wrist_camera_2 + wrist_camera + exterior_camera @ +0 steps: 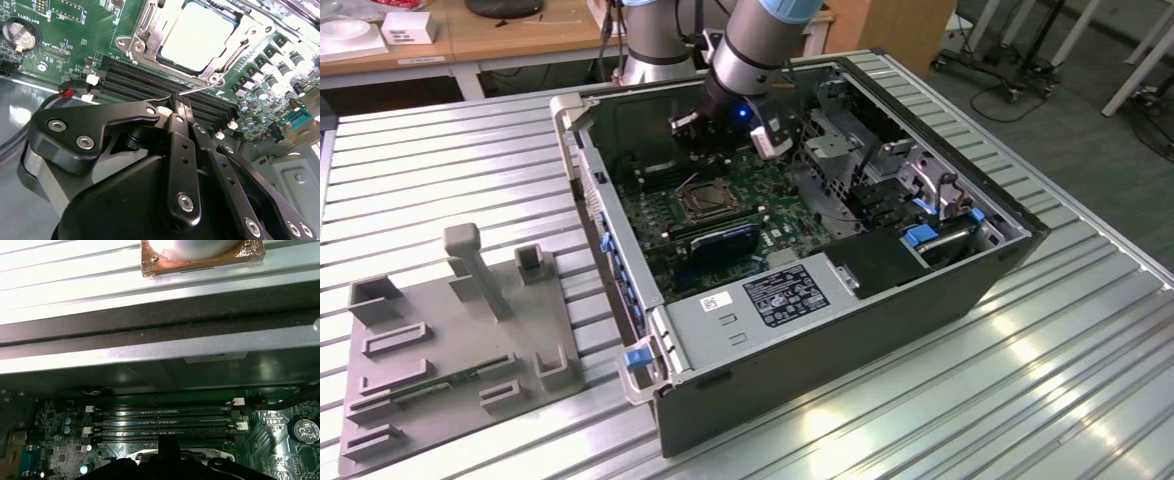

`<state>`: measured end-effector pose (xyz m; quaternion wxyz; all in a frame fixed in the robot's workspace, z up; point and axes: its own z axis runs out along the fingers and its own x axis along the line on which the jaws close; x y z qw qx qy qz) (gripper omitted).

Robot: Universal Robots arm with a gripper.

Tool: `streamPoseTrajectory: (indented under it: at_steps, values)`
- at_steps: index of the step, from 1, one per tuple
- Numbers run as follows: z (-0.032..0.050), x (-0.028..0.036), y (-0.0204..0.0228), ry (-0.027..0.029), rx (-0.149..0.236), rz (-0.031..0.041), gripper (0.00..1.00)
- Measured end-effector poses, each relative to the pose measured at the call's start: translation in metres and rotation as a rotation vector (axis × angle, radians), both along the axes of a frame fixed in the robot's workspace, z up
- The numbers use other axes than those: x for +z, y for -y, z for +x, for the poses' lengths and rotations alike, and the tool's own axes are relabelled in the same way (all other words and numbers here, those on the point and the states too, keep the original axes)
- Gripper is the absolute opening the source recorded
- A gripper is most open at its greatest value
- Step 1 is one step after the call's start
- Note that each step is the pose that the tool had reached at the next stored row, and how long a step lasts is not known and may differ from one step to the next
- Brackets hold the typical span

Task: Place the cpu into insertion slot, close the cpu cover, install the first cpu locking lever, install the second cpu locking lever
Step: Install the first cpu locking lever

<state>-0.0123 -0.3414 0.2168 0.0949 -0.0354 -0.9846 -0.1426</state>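
Note:
In the second wrist view the pale cpu [200, 35] lies flat in the insertion slot, and the silvery cpu cover [142, 40] lies down over its edges. A thin wire locking lever [200, 90] runs along the slot's near side, beside the black memory slots [140, 82]. My gripper [179, 102] is shut, its black fingertips right at the lever's free end; I cannot tell if the wire is pinched between them. In the exterior view the gripper [707, 150] hangs inside the open computer case, just behind the insertion slot [707, 200].
The case walls [587, 150] and a metal drive cage [854, 160] hem the arm in. A labelled box [787, 290] fills the case's front. A coin battery [20, 35] sits on the board. A grey fixture plate [454, 340] stands at the exterior view's left.

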Motion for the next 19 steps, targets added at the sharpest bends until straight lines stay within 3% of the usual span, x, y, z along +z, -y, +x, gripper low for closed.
streamPoseTrajectory:
  at_steps: [6,15,16,19]
  values:
    - [0.0000,0.0082,0.0000,0.0000,0.000,0.0001,0.11]
    - [0.0000,0.0093,0.0000,-0.0006,0.000,0.0001,0.11]
    - [0.0000,0.0094,0.0000,-0.0052,0.000,0.0000,0.11]
    - [0.0000,0.0092,0.0000,-0.0346,0.000,0.0000,0.11]
